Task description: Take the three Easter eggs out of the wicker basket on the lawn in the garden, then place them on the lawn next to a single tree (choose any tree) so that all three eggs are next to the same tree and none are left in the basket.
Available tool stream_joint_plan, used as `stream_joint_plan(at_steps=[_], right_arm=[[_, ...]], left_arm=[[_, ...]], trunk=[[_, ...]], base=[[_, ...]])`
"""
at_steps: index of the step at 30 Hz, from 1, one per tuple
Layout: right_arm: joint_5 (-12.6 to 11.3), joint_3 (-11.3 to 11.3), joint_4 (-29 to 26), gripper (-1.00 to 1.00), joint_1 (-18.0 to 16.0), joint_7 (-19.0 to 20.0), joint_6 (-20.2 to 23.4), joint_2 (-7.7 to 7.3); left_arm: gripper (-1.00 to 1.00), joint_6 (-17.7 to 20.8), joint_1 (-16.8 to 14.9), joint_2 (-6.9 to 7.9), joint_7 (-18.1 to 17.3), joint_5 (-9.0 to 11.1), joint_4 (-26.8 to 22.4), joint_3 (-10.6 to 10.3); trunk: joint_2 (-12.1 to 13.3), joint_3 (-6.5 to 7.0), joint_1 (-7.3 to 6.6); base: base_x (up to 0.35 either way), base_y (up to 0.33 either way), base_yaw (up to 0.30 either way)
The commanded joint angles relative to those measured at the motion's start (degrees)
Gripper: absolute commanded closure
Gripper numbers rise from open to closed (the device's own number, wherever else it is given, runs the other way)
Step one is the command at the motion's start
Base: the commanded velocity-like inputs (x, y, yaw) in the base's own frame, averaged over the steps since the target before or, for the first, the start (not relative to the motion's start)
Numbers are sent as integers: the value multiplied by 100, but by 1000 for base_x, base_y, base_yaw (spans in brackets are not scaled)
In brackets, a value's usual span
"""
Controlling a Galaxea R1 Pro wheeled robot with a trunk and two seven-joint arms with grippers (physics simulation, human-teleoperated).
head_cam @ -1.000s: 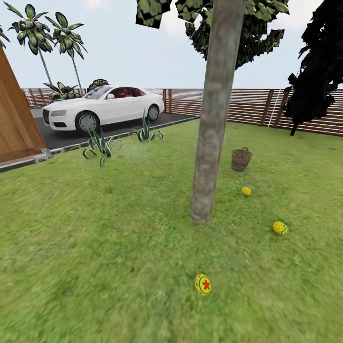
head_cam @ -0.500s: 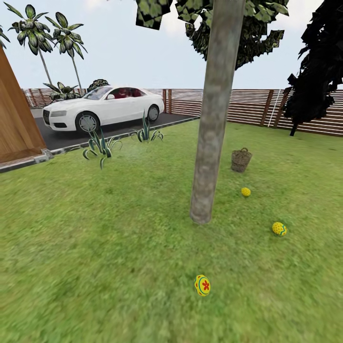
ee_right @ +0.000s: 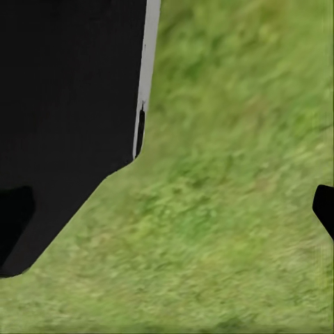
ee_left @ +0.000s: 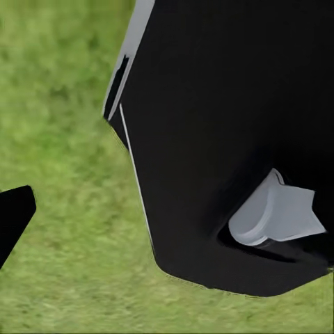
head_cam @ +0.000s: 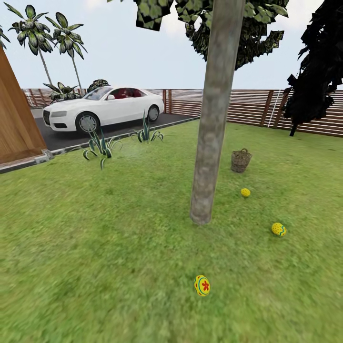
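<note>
- In the head view, the tree (head_cam: 209, 143) rises up the middle of the frame, its grey-brown trunk meeting the lawn (head_cam: 119, 228) just right of centre.
- Three Easter eggs lie on the grass around the trunk's base. The egg with a red flower (head_cam: 202, 285) sits below the trunk, toward the lower middle. The second egg (head_cam: 279, 229) lies to the lower right of the trunk, and the third egg (head_cam: 245, 192) lies right of the trunk, higher in the frame.
- The wicker basket (head_cam: 241, 160) stands upright on the grass above the third egg, apart from it; I cannot see its inside.
- A white car (head_cam: 102, 107) is parked on the dark driveway at upper left, with a slatted wooden fence (head_cam: 257, 105) running along the right half behind it.
- The left wrist view shows blurred grass and a large black body (ee_left: 223, 146) with a pale grey knob; a dark tip sits at the left edge. How far the left fingers are parted cannot be told.
- The right wrist view shows grass, a black body (ee_right: 69, 104) in the upper left, and a dark tip at the right edge. The right fingers' spread cannot be told either; nothing is seen in their grip.
</note>
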Motion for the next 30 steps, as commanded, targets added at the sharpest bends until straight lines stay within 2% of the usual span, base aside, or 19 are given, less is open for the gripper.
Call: stream_joint_plan(at_steps=[1, 4, 6, 9, 11, 12, 14, 18, 22, 25, 27, 28, 30], right_arm=[[55, 18, 7, -100, 72, -117, -61, 85], [47, 20, 7, -100, 245, -554, -342, 194], [34, 21, 7, -100, 323, -663, -531, 214], [-2, 17, 7, -100, 404, -854, -693, 285], [-20, 15, 7, -100, 422, -1168, -789, 353], [-26, 11, 7, -100, 451, -1421, -919, 435], [-31, 8, 7, -100, 500, -1635, -1060, 522], [-32, -13, 2, -100, 531, -1727, -1148, 561], [-61, -64, -44, -100, 534, -1788, -1166, 548], [-90, -80, -70, -100, 529, -1833, -1185, 550], [-301, -120, -91, -100, 528, -1828, -1202, 537], [-539, -148, -103, -100, 529, -1800, -1206, 527], [-713, -131, -112, -100, 530, -1777, -1197, 526]], left_arm=[[-100, -146, 102, -36, -8, 49, 13, 19], [-100, -328, 313, -189, 346, 40, 13, 19], [-100, -432, 427, -295, 505, 36, 8, 19], [-100, -757, 540, -383, 612, 33, 11, 19], [-100, -815, 597, -447, 626, 33, 7, 19], [-100, -835, 619, -513, 634, 33, 6, 19], [-100, -847, 632, -574, 645, 33, 6, 19], [-100, -855, 641, -614, 693, 35, -24, 16], [-100, -854, 642, -608, 1122, 41, -79, 23], [-100, -845, 642, -623, 1246, 39, -137, 24], [-100, -838, 642, -625, 1265, 41, -164, 21], [-100, -831, 642, -619, 1268, 41, -176, 20], [-100, -824, 642, -612, 1258, 42, -179, 19]], trunk=[[36, 12, -22], [157, 66, -87], [237, 102, -131], [357, 156, -197], [437, 192, -241], [477, 210, -263], [558, 246, -307], [718, 318, -395], [879, 389, -483], [999, 441, -549], [1079, 477, -593], [1119, 495, -615], [1199, 531, -659]], base=[[0, 0, 0], [0, 0, 0], [0, 0, 0], [0, 0, 0], [0, 0, 0], [0, 0, 0], [0, 0, 0], [0, 0, 0], [0, 0, 0], [0, 0, 0], [0, 0, 0], [0, 0, 0], [0, 0, 0]])
